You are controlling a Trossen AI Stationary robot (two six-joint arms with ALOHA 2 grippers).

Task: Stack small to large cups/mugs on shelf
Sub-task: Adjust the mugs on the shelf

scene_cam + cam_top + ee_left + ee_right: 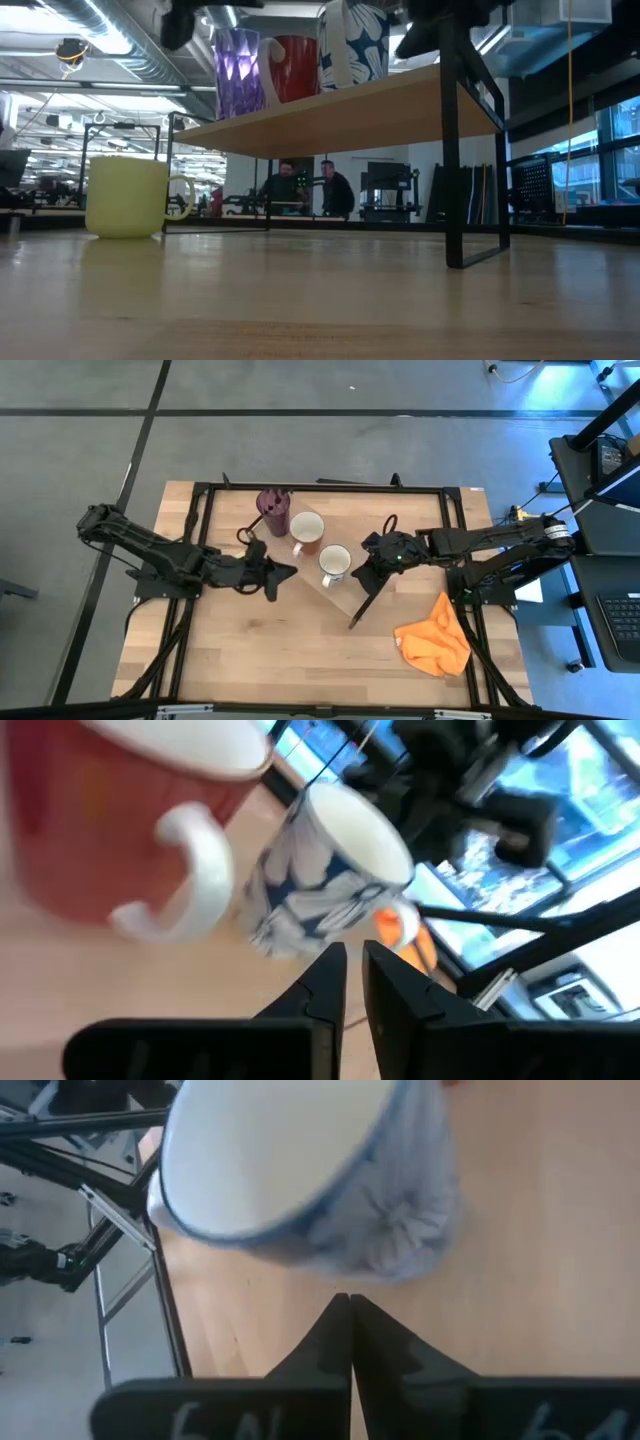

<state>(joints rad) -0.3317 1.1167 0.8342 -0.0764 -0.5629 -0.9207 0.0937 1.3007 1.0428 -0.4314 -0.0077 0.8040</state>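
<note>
The light-wood shelf (343, 596) (350, 115) stands raised on dark metal bar legs (455, 150). On it, in a row, stand a purple tumbler (273, 510) (237, 72), a red-brown mug with a white inside (306, 532) (110, 820) and a white-and-blue mug (335, 564) (300, 1170). A yellow-green mug (125, 195) stands on the tabletop; the high view hardly shows it. My left gripper (283, 572) (350, 970) is shut beside the shelf, close to the two mugs, with nothing in it. My right gripper (362, 565) (348, 1302) is shut right by the white-and-blue mug. My right gripper's shut fingertips (340, 1308) point slanting down at the white-and-blue mug's outer wall (390, 1260), low on its side. I cannot tell whether they touch it. The mug stands upright on the shelf.
An orange cloth (433, 645) lies crumpled at the table's near right. A black frame (200, 550) runs round the tabletop. Bare wood lies in front of the shelf (290, 650). Two people (310, 190) sit in the room beyond.
</note>
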